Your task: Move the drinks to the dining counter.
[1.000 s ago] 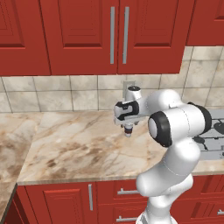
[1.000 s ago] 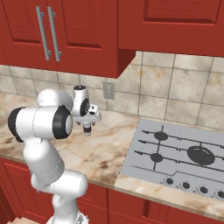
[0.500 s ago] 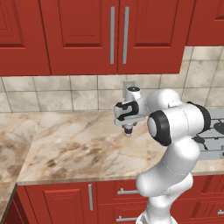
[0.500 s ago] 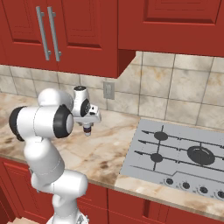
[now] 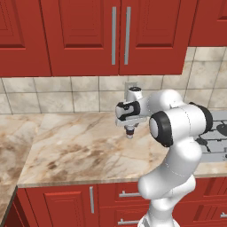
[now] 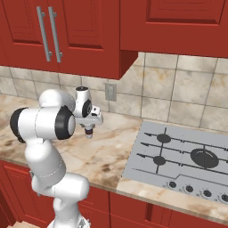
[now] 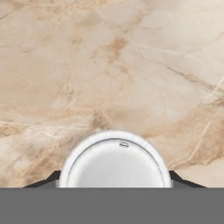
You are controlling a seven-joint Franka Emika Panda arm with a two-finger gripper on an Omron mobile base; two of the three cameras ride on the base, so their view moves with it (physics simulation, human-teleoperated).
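One marble worktop [image 5: 80, 150] runs under red cabinets [image 5: 88, 35], with one stove [image 6: 187, 156] inset to the arm's right. Above the worktop the gripper [image 5: 130, 134] pinches one small white container [image 7: 114, 159] (nothing else stands nearby).

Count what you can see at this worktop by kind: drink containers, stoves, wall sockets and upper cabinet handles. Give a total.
white container: 1
stove: 1
wall socket: 1
upper cabinet handles: 2
Total: 5
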